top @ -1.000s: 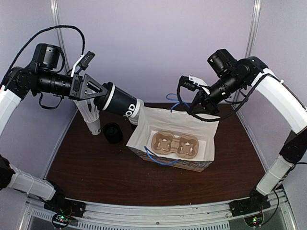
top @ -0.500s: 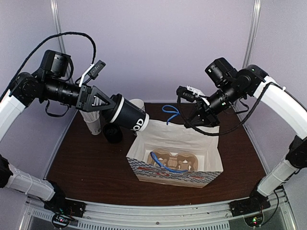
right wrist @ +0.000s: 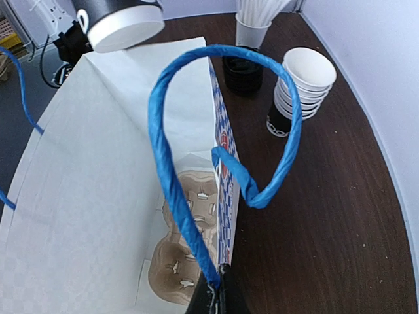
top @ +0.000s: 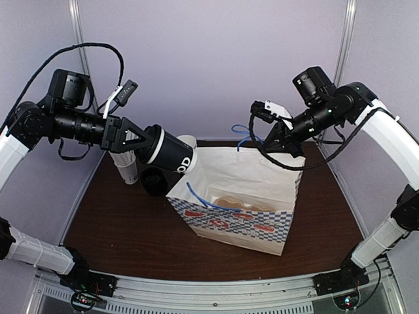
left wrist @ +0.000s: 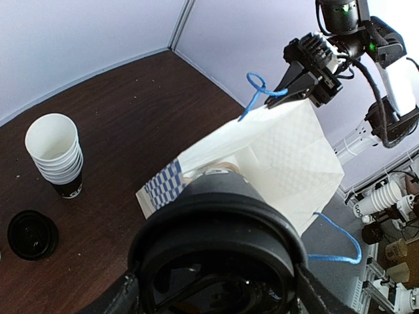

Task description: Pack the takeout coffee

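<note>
The takeout coffee [top: 171, 153], with a black lid and a black and white body, hangs tilted in my left gripper [top: 146, 144]. The gripper is shut on its lid end, and the cup's base points at the bag's left rim. In the left wrist view the lid [left wrist: 219, 248] fills the bottom. A white paper bag [top: 236, 219] with blue checks and red marks stands open, with a brown cup carrier [top: 243, 203] inside. My right gripper [top: 284, 140] is shut on the bag's far rim by the blue handle [right wrist: 226, 163] and holds it up. The cup's base [right wrist: 124, 23] shows above the bag in the right wrist view.
A stack of lidless white cups [left wrist: 57, 154] and a black lid [left wrist: 29, 234] sit on the brown table [top: 124, 222] left of the bag. A white cup of white sticks [right wrist: 256, 19] stands to the left of them. White walls close the back.
The bag has tipped from lying open towards the camera to more upright, its patterned front now showing. My right gripper kept hold of the rim. My left gripper shifted the cup slightly near the bag's left edge.
</note>
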You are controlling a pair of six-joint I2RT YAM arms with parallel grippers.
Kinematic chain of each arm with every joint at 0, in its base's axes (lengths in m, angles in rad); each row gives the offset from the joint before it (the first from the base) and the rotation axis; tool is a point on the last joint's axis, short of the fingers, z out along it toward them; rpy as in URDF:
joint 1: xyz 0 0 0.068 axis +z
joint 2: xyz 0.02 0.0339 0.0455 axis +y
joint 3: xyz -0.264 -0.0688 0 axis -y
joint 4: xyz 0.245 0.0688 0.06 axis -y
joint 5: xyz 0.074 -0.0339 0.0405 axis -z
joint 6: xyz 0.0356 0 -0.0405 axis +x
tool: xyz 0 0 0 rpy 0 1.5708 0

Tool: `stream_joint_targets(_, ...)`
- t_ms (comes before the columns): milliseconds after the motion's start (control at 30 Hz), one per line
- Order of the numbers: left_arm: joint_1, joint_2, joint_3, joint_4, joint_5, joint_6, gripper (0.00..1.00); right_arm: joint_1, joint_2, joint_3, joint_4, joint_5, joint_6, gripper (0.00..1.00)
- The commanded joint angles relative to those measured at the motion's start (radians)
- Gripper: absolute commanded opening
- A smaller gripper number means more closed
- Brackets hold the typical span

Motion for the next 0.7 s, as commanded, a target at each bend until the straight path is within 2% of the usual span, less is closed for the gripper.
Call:
stream_joint_targets(0, -0.003, -0.023, 0.007, 0.042, -0.020, 0.014, 0.50, -0.036, 0.012, 0.033, 0.079, 0.079, -0.004, 0.00)
stream_joint_targets(233, -0.003, -0.043, -0.009, 0.042, -0.026, 0.015, 0.50, -0.042, 0.024, 0.027, 0.118, 0.081, -0.004, 0.00)
stream_joint_targets(667, -0.003, -0.035, 0.009, 0.047, -0.010, 0.024, 0.50, -0.026, -0.052, -0.120, 0.089, -0.158, -0.005, 0.00)
